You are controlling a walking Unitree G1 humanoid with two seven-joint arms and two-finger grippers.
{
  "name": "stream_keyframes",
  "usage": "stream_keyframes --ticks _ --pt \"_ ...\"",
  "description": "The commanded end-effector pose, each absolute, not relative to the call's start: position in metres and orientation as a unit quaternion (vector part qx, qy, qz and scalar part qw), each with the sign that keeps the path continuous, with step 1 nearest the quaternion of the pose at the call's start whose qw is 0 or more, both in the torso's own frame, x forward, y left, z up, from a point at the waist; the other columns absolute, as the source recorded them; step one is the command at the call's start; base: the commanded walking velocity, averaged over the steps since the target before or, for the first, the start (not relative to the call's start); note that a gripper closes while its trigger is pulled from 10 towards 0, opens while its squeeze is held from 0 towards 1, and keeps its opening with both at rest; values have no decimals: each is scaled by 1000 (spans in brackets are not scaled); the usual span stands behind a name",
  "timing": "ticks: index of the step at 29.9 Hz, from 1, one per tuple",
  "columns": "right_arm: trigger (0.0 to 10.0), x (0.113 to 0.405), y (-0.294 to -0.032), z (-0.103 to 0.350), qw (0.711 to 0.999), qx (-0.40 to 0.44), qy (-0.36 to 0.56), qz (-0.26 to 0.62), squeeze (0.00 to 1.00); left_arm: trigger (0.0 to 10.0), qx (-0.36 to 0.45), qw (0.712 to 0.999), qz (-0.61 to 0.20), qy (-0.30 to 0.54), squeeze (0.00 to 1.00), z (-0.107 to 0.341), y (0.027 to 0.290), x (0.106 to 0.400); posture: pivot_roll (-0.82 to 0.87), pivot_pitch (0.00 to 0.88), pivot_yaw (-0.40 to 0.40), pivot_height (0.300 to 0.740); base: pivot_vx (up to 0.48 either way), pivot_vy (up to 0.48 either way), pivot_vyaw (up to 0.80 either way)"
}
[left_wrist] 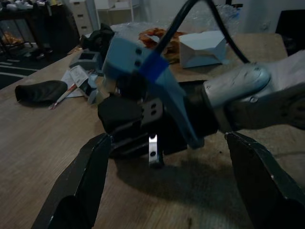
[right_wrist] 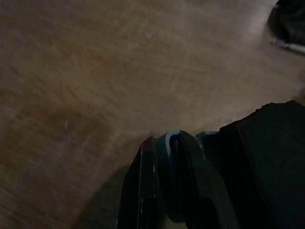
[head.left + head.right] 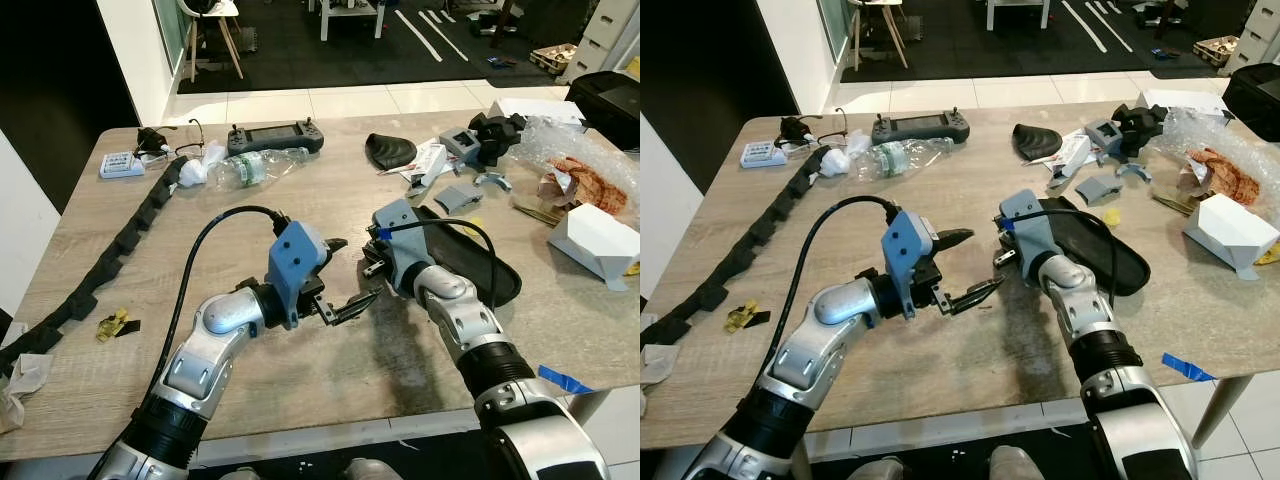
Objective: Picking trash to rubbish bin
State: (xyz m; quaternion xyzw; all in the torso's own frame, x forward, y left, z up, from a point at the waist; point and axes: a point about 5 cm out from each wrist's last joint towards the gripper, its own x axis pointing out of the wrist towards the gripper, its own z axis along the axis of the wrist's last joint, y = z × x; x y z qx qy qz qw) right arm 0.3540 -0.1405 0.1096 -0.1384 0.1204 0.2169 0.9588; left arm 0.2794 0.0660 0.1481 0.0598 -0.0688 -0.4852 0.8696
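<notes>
Spreading its two black fingers wide, the left gripper [image 3: 345, 280] hovers mid-table, facing the right gripper [image 3: 372, 262], pinched on a small grey plastic piece [image 2: 167, 143]. Bare wood lies below; a crumpled clear plastic bottle [image 3: 252, 165] lies well beyond.

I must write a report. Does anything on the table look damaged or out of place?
Yes: a crushed clear plastic bottle lies on its side at the far left of the table, and crumpled clear wrapping lies at the far right.
</notes>
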Motion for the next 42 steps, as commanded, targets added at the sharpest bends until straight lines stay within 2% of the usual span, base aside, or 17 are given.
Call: stream_keyframes --ticks 1,4,6,8,11,13,18,20,23,27,28,30,32,33,36,38,42 --pt "0 359 -140 126 964 -131 94 213 0 10000 76 871 -481 -61 0 145 70 282 -111 31 0 740 0 0 0" --pt "0 360 -138 144 969 -111 66 208 0 10000 88 871 -480 -60 0 145 72 283 -111 30 0 740 0 0 0" --pt "0 358 -133 163 978 -22 34 205 0 10000 89 871 -479 -59 0 146 74 284 -111 30 0 740 0 0 0" --pt "0 356 -132 173 978 12 16 205 0 10000 94 870 -480 -58 0 146 75 284 -111 30 0 740 0 0 0" --pt "0 349 -133 191 976 19 -33 213 0 10000 108 871 -476 -62 0 147 77 285 -103 24 3 740 0 0 0" --pt "0 337 -129 204 965 -41 -83 247 0 10000 109 877 -463 -72 0 150 80 287 -101 25 6 740 0 0 0" --pt "0 320 -119 207 938 -137 -105 302 0 10000 103 882 -453 -79 0 154 85 290 -100 24 8 740 0 0 0" --pt "0 316 -118 207 938 -135 -105 303 0 10000 104 882 -452 -77 0 153 86 290 -101 31 11 740 0 0 0" --pt "0 316 -123 216 960 -27 -118 252 0 10000 103 888 -442 -75 0 153 88 293 -103 27 15 740 0 0 0" --pt "0 321 -133 221 971 24 -126 203 0 10000 106 892 -433 -76 0 153 88 294 -103 23 18 740 0 0 0" --pt "0 323 -136 222 974 25 -130 182 0 10000 129 918 -366 -85 0 155 95 306 -103 23 18 740 0 0 0" --pt "0 324 -137 222 975 23 -130 180 0 10000 135 924 -348 -88 0 156 97 310 -106 22 22 740 0 0 0" --pt "0 326 -137 219 978 13 -124 168 0 10000 100 959 -245 -100 0 165 113 325 -106 22 22 740 0 0 0" --pt "10000 326 -138 215 982 1 -118 151 0 10000 74 978 -167 -101 0 169 128 331 -105 21 20 740 0 0 0" --pt "10000 327 -140 211 985 -12 -111 131 0 10000 49 990 -90 -98 0 172 143 336 -106 20 20 740 0 0 0" --pt "10000 328 -140 204 988 -24 -96 115 0 10000 -22 997 -29 -73 0 169 159 337 -106 20 20 740 0 0 0" --pt "10000 326 -143 204 987 -52 -112 100 0 10000 -28 995 -18 -90 0 170 168 329 -105 21 19 740 0 0 0"
